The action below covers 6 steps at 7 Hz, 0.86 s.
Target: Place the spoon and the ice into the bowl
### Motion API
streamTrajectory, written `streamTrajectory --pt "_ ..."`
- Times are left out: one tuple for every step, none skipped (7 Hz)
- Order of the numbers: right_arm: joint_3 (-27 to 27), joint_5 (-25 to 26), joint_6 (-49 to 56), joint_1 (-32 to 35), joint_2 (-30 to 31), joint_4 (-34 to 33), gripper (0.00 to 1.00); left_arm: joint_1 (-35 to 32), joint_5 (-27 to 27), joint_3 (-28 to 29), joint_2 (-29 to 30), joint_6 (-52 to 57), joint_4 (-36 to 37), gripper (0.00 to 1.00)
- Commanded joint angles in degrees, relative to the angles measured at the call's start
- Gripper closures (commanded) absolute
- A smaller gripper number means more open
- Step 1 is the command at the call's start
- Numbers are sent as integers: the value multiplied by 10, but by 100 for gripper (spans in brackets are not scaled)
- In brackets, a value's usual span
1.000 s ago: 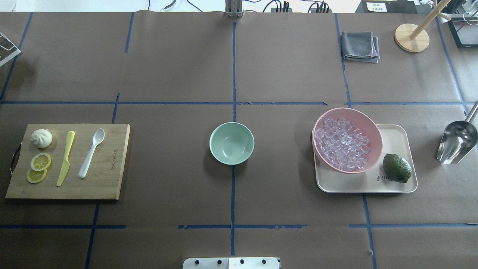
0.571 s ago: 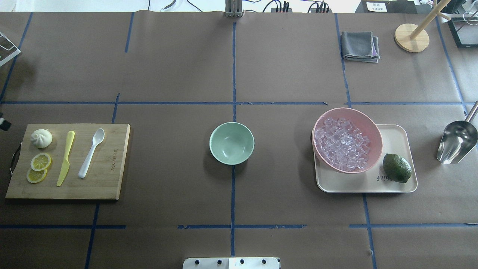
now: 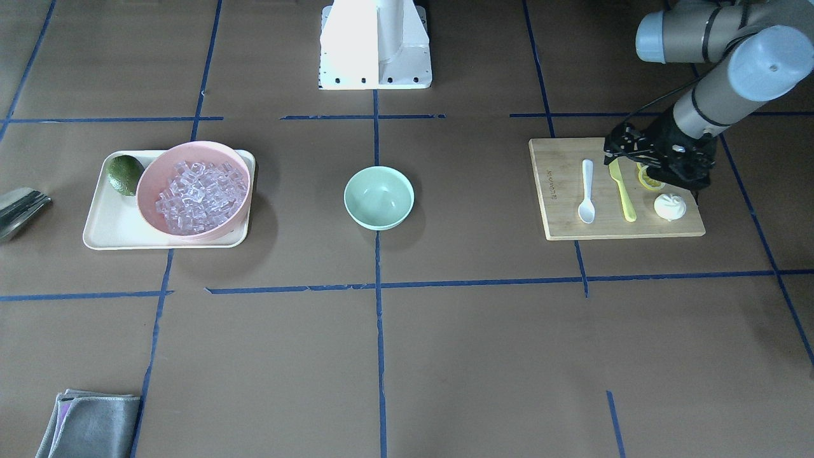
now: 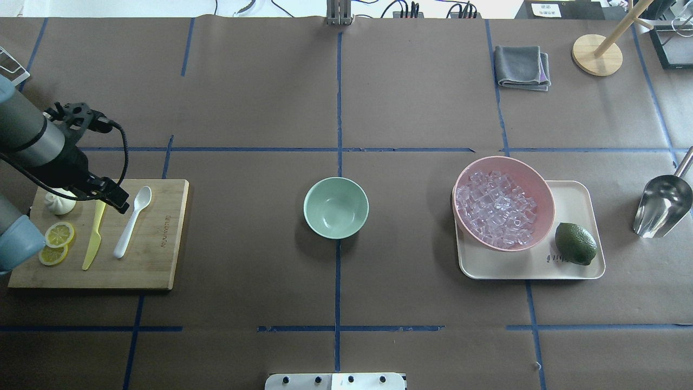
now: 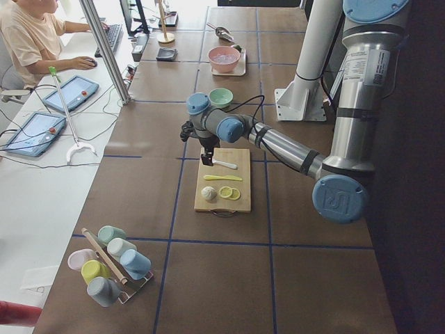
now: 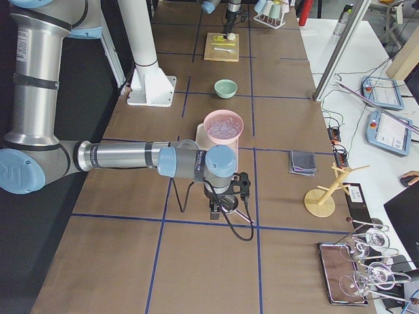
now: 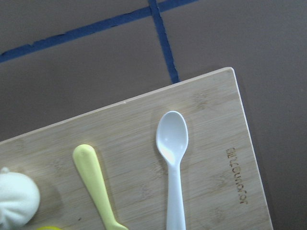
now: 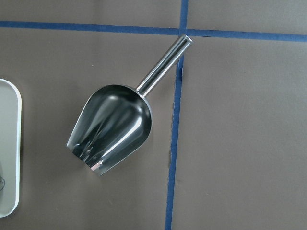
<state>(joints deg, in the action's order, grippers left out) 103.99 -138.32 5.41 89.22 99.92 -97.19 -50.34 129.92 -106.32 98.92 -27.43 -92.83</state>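
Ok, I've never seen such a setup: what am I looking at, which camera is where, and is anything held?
Two robot arms work at one paper-covered table. Two pictures look down on it, one from behind the robot and one facing it; two look along it from the ends; two come from cameras on the wrists. On a cutting board lie a white spoon, a yellow knife, lemon slices and a bun. An empty green bowl sits mid-table; a tray carries a pink bowl of ice and a lime. The left end effector hovers over the board, the right end effector over a metal scoop. Neither appears to hold anything.
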Motion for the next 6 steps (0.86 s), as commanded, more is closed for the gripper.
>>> streamTrajectory --pt "-2 -4 0 -3 0 18 0 22 -35 50 10 -29 -54 0" --pt "-2 -4 0 -4 0 18 0 33 -38 68 10 -33 -86 0" --pt "-2 -5 -1 -4 0 18 0 38 -58 81 10 -32 -91 0" --pt "-3 -5 -1 -4 0 18 0 41 -60 82 14 -34 -91 1" --pt "-2 -5 -1 -4 0 18 0 45 -60 79 15 -35 -91 4" --pt "-3 -5 -2 -4 0 19 1 52 -60 81 15 -35 -91 9"
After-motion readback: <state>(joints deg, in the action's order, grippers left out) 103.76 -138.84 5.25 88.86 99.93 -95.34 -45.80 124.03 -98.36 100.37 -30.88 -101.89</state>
